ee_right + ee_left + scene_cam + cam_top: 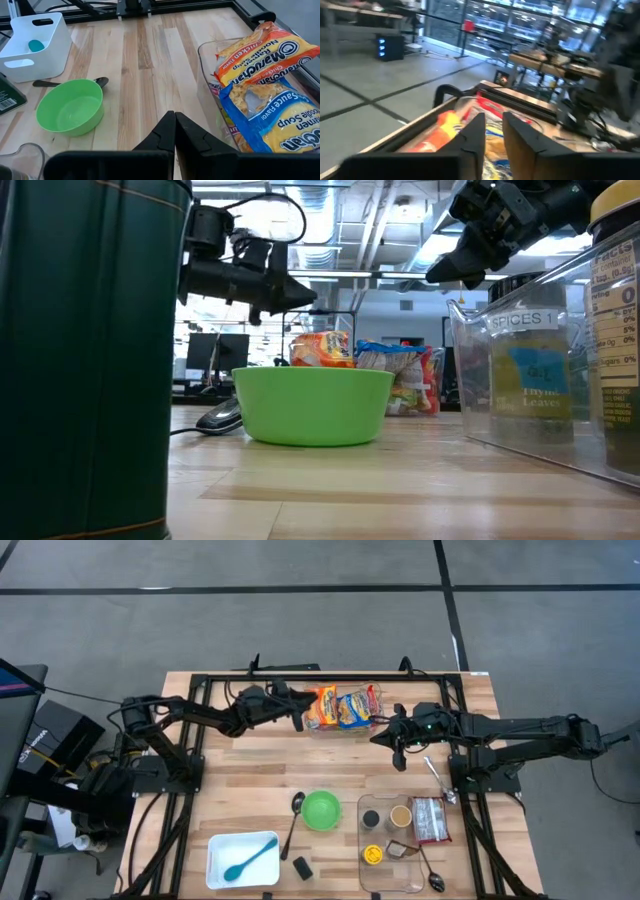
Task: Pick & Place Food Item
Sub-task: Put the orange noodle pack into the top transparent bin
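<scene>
Only the right wrist view reads the Maruchan ramen packets (265, 50) in their clear bin (210, 90). Left gripper (492, 135) hovers above them, fingers slightly parted, empty; right gripper (175, 130) hangs closed nearby.

Grey floor (300, 565) crossed by dark lines surrounds the wooden table (250, 770); bright ceiling lights (350, 220) hang beyond.

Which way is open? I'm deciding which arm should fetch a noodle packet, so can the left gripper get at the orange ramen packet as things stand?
Probably yes. The left gripper hangs right beside the orange ramen packet, which lies on top in the clear bin with nothing over it.
</scene>
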### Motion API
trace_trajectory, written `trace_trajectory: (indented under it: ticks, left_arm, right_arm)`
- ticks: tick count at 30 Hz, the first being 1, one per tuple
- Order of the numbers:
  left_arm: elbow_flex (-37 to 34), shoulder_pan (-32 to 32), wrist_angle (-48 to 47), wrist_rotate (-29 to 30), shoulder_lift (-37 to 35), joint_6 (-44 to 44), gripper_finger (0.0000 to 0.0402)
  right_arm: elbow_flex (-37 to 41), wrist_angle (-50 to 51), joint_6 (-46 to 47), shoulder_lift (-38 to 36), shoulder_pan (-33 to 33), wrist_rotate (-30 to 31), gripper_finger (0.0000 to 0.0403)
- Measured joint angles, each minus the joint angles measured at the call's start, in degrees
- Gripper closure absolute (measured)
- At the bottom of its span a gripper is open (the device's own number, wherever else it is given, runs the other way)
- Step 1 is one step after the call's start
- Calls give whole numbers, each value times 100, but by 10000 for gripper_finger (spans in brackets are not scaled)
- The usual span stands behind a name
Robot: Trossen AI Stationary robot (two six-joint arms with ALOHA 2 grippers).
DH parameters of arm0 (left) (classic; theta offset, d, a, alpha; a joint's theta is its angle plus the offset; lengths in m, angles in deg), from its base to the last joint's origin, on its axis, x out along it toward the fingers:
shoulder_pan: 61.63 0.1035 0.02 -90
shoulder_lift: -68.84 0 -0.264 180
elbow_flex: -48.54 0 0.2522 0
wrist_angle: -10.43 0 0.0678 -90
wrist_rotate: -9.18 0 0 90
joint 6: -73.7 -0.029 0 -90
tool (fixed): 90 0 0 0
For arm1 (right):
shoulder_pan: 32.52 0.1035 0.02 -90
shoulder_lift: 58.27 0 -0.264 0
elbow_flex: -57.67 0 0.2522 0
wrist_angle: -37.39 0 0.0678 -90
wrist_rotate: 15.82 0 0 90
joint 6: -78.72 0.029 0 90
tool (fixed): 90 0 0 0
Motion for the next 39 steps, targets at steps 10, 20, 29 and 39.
trace_trajectory:
  ticks: [10, 20, 29, 39]
  left_arm:
    - [464, -417, -1281, 1064, 0, -1045, 400]
    - [1139, -296, -3046, 1390, 0, -953, 401]
    - [1144, -192, -3113, 1391, 79, -727, 401]
    - [1143, -192, -3175, 1391, 292, -585, 401]
  right_arm:
    - [0, -13, 2, 0, 0, -1, 403]
    - [0, -13, 15, 0, 0, -2, 403]
    - [0, -13, 15, 0, 0, 0, 403]
    - [0, -13, 15, 0, 0, -2, 403]
